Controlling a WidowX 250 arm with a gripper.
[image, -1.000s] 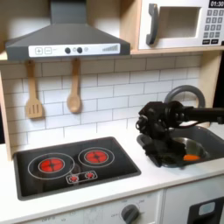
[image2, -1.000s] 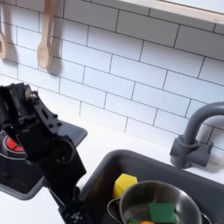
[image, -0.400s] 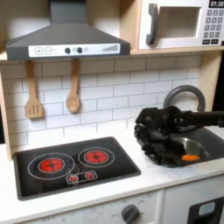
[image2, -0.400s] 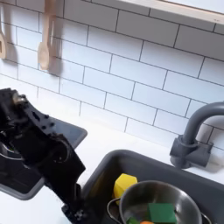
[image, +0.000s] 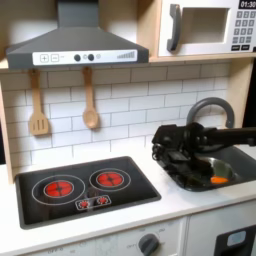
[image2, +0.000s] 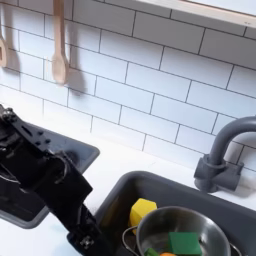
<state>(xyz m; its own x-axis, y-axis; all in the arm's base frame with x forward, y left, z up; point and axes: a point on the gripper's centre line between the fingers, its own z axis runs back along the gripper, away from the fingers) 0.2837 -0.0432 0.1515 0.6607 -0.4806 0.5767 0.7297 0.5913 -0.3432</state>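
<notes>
My black gripper (image: 168, 168) hangs over the left rim of the dark sink (image: 238, 157), between the stove and the basin. In the second exterior view the gripper (image2: 85, 242) points down at the sink's (image2: 118, 190) left edge, and its fingertips are dark and partly cut off, so their spacing is unclear. A metal pot (image2: 185, 232) stands in the basin with a green piece (image2: 186, 243) inside it. A yellow block (image2: 144, 211) lies beside the pot. An orange item (image: 218, 180) shows in the basin in the first exterior view.
A grey faucet (image: 209, 105) arches over the sink's back. The black two-burner stove (image: 85, 188) lies at the first exterior view's left. A wooden spatula (image: 38, 105) and a wooden spoon (image: 90, 102) hang on the tiled wall under the hood, with a microwave (image: 205, 27) above right.
The arm has barely moved sideways in both exterior views, and the gripper has dropped a little towards the counter. The items in the sink have not moved.
</notes>
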